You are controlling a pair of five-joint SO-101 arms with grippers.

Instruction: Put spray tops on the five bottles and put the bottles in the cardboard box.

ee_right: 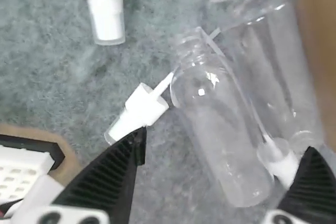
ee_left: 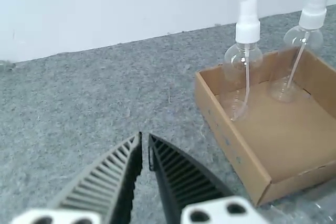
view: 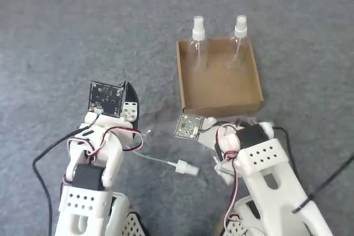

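Note:
The cardboard box lies open on the grey carpet. Two clear bottles with white spray tops stand at its far wall, also as bottles in the box. My left gripper hovers shut and empty over the carpet left of the box. My right gripper is open, low over a clear bottle lying on its side. A spray top lies at that bottle's mouth. Another spray top lies apart.
A loose spray top with its long tube lies on the carpet between the two arms. More clear bottles lie against the near wall of the box. A small white top lies by the right finger.

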